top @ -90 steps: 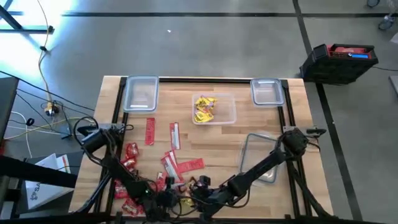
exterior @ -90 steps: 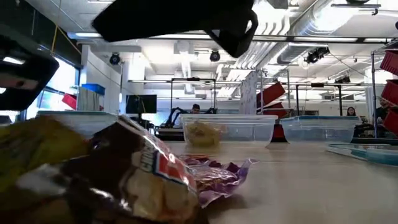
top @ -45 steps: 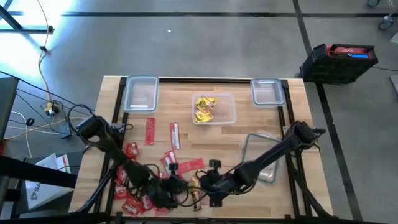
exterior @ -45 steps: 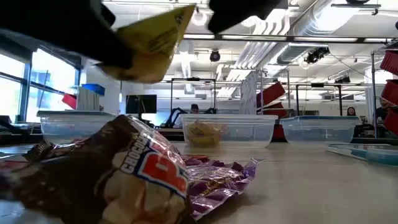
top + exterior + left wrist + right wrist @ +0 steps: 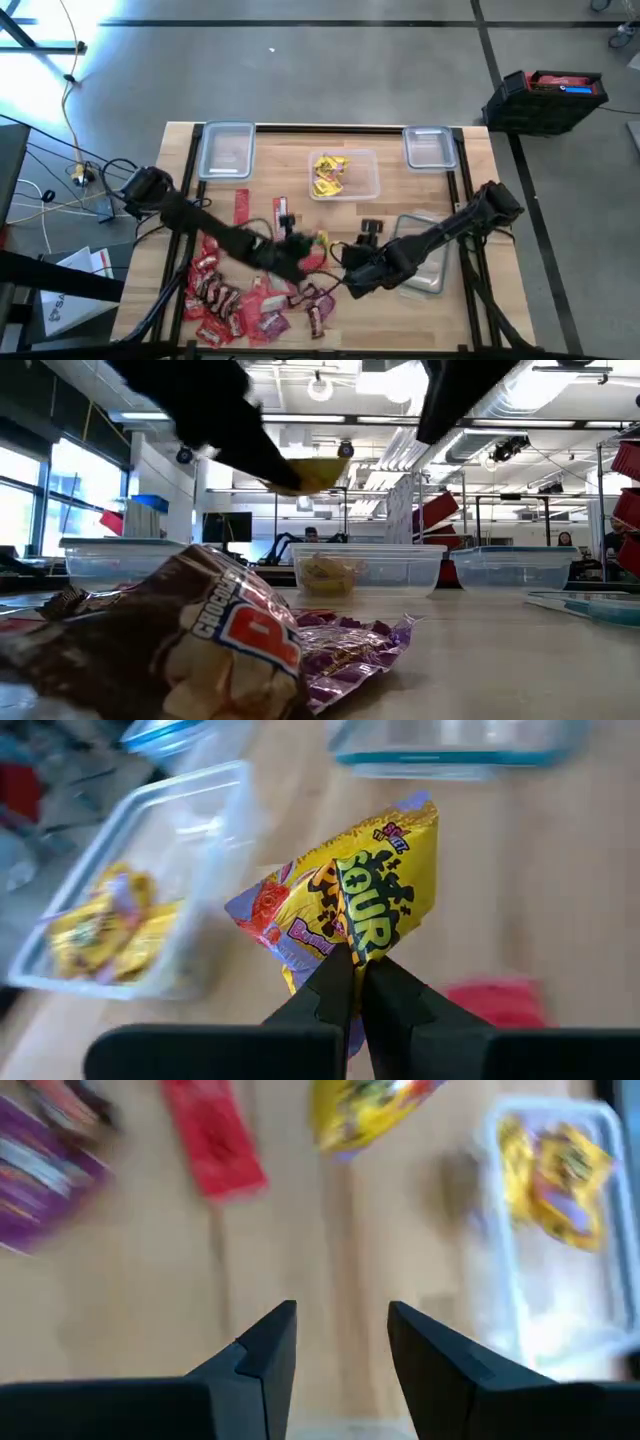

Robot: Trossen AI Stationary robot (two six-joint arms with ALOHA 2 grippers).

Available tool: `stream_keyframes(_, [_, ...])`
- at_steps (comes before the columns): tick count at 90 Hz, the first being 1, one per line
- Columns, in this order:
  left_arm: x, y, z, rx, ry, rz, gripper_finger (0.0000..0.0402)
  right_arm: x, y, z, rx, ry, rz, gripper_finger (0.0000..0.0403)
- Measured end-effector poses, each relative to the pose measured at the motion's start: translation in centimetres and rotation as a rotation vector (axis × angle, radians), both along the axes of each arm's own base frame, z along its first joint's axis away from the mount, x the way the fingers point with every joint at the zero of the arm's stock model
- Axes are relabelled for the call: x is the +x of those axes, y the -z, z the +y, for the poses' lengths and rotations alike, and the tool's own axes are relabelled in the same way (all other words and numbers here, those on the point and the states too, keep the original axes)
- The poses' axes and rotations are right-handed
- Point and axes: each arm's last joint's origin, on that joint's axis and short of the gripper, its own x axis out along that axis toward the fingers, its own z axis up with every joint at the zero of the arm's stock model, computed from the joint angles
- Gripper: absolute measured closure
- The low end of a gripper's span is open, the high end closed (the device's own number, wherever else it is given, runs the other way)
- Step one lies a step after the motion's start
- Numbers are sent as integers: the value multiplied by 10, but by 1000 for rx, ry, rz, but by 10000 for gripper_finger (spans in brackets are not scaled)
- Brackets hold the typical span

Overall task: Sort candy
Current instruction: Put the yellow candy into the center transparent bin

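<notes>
**A:** Where is the candy?

**B:** One yellow packet (image 5: 375,910) is pinched between the closed fingers of the left gripper (image 5: 352,970), held off the table above the middle of the board, just short of the centre container (image 5: 345,175). More yellow sweets (image 5: 328,175) already lie inside that clear container. The rest, a heap of red packets (image 5: 225,300) with a purple packet (image 5: 322,297) and a dark brown bar (image 5: 316,318) at its edge, sits at the near left of the table (image 5: 470,310). Two long red packets (image 5: 241,211) lie apart, nearer the containers.

**A:** And the other arm?

**B:** The right gripper (image 5: 342,1335) hangs over bare wood near the table's middle, its fingers parted and holding nothing. It is close to the left gripper, with the yellow packet showing just ahead of it.

**A:** What else is around?

**B:** A clear container (image 5: 226,150) at the far left, another (image 5: 430,146) at the far right, and a flat lid (image 5: 424,255) under the right arm. Off the table, a dark crate (image 5: 545,98) with red contents stands on the floor.

**A:** Any writing?

**B:** The held packet reads "SOUR" in yellow-green letters. In the low view, the brown bar (image 5: 200,640) up close shows "CHOCO" and a large red letter; the remainder is cut off.
</notes>
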Motion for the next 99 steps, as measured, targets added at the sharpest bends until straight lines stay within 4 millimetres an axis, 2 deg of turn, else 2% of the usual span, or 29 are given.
stream_keyframes(16, [20,-6,58,23,-100,-37,401,0,13,-23,-105,-8,96,272])
stream_keyframes(32, [27,-9,126,6,-211,-67,401,3,35,-54,-141,17,184,272])
stream_keyframes(41, [30,-11,158,-62,-211,-120,401,5,46,-71,-146,32,207,272])
stream_keyframes(50, [31,-4,180,-170,-193,-152,401,7,54,-85,-150,16,239,272])
stream_keyframes(67, [28,16,196,-252,-263,-98,401,12,64,-104,-110,-48,273,272])
stream_keyframes(99, [24,27,193,-297,-233,13,400,24,70,-137,16,-139,264,272])
